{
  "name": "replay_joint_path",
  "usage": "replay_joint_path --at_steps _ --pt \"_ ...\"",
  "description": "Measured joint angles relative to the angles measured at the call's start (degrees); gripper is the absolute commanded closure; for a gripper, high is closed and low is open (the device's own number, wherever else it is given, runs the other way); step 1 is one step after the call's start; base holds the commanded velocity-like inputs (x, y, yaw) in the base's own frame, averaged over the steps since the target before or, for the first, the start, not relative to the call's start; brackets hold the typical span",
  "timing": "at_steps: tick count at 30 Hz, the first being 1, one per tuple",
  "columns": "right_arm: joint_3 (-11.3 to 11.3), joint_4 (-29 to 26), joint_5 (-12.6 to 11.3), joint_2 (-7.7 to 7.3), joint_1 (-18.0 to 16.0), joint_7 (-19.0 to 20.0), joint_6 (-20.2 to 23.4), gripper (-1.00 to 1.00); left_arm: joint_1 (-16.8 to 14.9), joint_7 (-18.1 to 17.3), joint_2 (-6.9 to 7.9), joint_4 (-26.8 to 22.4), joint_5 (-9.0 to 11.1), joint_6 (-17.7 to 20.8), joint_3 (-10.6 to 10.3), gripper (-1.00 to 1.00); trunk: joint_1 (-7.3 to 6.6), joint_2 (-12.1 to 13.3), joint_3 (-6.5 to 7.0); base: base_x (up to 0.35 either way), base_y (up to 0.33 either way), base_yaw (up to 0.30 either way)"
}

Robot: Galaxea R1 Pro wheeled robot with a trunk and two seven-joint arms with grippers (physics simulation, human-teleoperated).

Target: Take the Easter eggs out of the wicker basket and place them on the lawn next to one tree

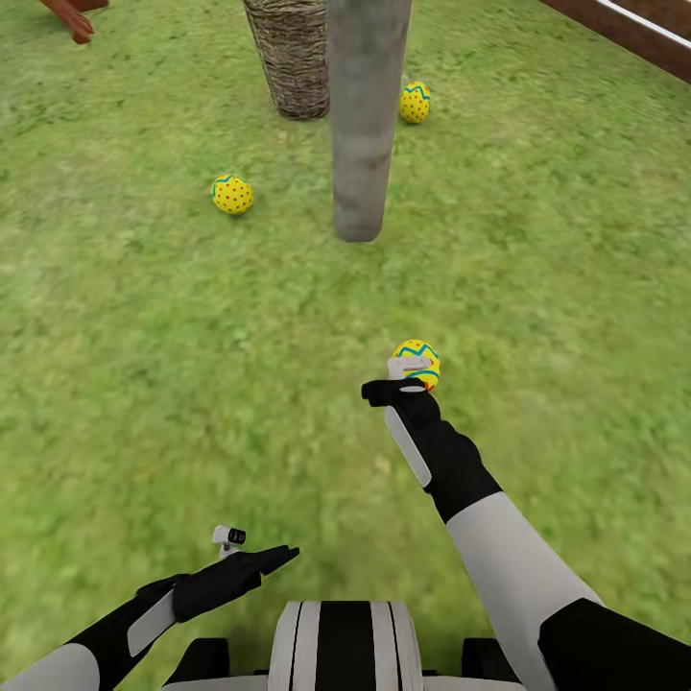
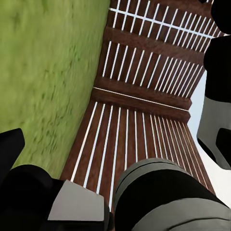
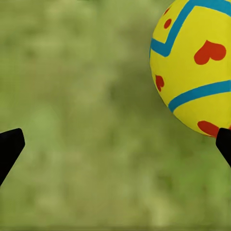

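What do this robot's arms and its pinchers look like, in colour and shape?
Each arm has a smooth pale grey-white upper sleeve, then a black forearm with a light grey oblong panel. The right gripper and left gripper end in slim black pointed fingers; a small pale grey piece with a black cap sits beside the left gripper. No loose cables show.

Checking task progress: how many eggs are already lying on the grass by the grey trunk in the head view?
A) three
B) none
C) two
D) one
C: one egg lies on the lawn to the left of the tree trunk and a second egg lies to its right, near the wicker basket; the third egg is at the right gripper, nearer the robot.
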Motion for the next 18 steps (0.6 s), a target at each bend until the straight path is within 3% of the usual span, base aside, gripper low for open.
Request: replay_joint_path --at_steps 8,12,18 --pt "0.0 -0.8 -0.1 0.0 0.5 0.0 0.2 -1.0 0.0 0.1 0.0 0.0 0.0 0.0 0.0 -1.0 0.0 0.0 0.44 0.0 0.0 0.0" --pt "-0.1 -0.9 -0.1 0.0 0.6 0.0 3.8 -1.0 0.0 0.0 0.0 0.0 0.0 -0.1 0.0 -1.0 0.0 0.0 0.8 0.0 0.0 0.0" --pt "-0.2 -0.4 -0.1 0.0 0.7 0.0 4.8 -1.0 0.0 0.1 0.0 0.0 -0.1 0.0 0.0 -1.0 0.0 0.0 1.36 0.0 0.0 0.0"
